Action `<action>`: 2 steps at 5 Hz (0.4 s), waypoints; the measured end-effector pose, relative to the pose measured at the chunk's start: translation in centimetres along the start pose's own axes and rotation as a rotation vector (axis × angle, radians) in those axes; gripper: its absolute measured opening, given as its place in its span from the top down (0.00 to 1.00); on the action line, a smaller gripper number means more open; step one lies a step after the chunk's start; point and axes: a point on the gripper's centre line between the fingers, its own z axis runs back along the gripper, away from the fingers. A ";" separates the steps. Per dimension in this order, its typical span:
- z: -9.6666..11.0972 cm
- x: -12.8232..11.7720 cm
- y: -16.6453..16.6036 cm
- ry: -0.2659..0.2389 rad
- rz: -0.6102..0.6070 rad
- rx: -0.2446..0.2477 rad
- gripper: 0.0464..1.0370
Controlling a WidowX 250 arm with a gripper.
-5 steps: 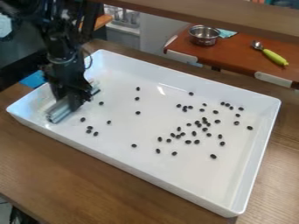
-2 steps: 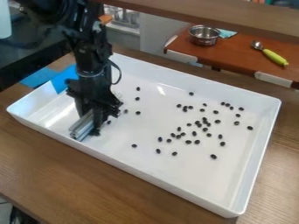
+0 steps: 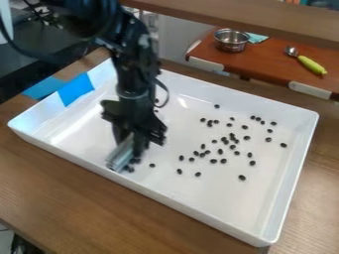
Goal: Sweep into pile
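Observation:
My gripper (image 3: 134, 135) is low in the left-centre of the white tray (image 3: 79, 124), shut on a grey ribbed sweeping bar (image 3: 121, 155) that lies slantwise near the tray's front-left wall. Small black beans (image 3: 130, 169) sit against the bar's right side, partly hidden by it and the gripper. A lone bean (image 3: 152, 165) is just right of these. Many more beans (image 3: 224, 139) are spread over the middle and right of the tray, with several clustered loosely near the centre-right.
Tall white walls enclose the tray on a brown wooden table (image 3: 79, 198). Blue tape (image 3: 75, 90) marks its left wall. Behind are a wooden beam (image 3: 252, 17), a metal pot (image 3: 231, 40) and a green-handled spoon (image 3: 310, 64) on a red-brown surface.
The gripper and bar have moved right along the tray's left part, towards the front wall. Beans that lay on the left are now gathered beside the bar; those on the right are unmoved.

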 end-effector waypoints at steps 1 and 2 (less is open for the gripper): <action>-0.1 0.9 -2.1 0.000 0.029 -0.007 0.66; -0.1 1.7 -4.6 0.002 0.042 -0.016 0.66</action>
